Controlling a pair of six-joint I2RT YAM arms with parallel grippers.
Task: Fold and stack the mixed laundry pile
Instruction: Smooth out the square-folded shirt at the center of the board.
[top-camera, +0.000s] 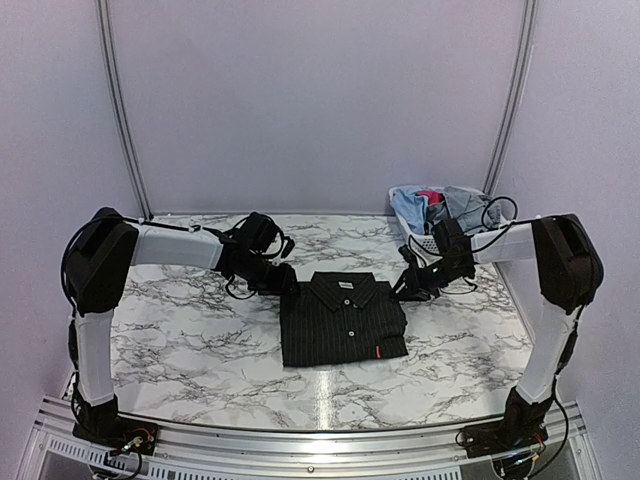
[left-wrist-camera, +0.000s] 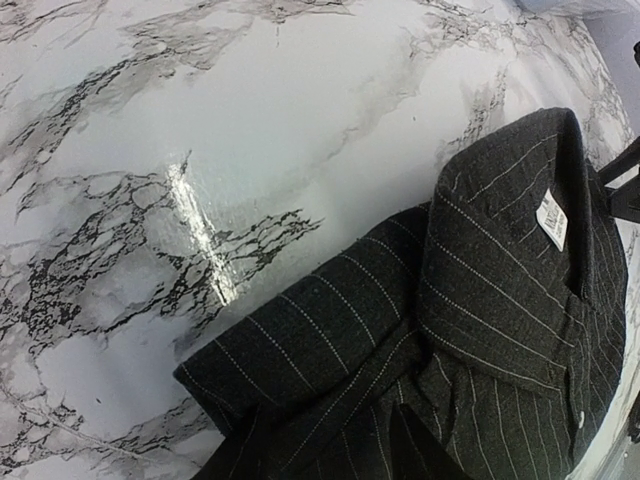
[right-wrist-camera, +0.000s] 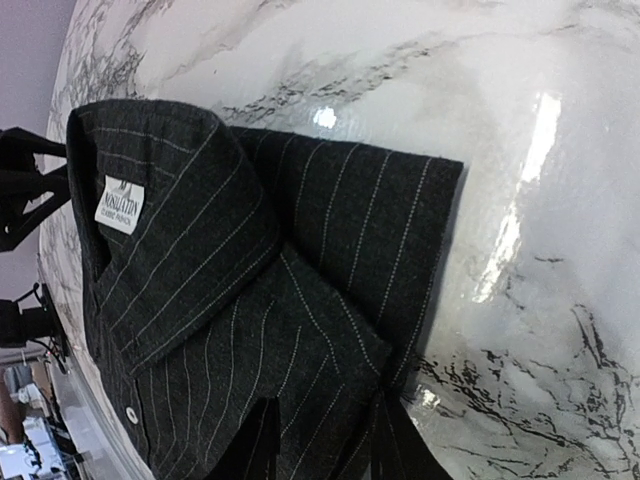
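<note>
Top external, from above: shows the black pinstriped shirt (top-camera: 343, 320) folded into a neat rectangle, collar up and buttoned front showing, at the middle of the marble-patterned table (top-camera: 180, 330). Places the left gripper (top-camera: 285, 282) at the shirt's upper left shoulder and the right gripper (top-camera: 405, 285) at its upper right shoulder, both low over the cloth. Shows the rest of the mixed laundry pile (top-camera: 445, 207), light blue, grey-blue and a flash of pink-red, heaped in the white lattice basket (top-camera: 425, 243) at the far right corner. Left wrist: catches dark fingers (left-wrist-camera: 425, 450) standing partly apart on either side of a folded shoulder edge. Right wrist: finds the same, fingers (right-wrist-camera: 395, 445) partly apart astride the other shoulder, white neck label (right-wrist-camera: 120, 205) in plain sight. Cannot tell from either view of any real pinch on the cloth.
</note>
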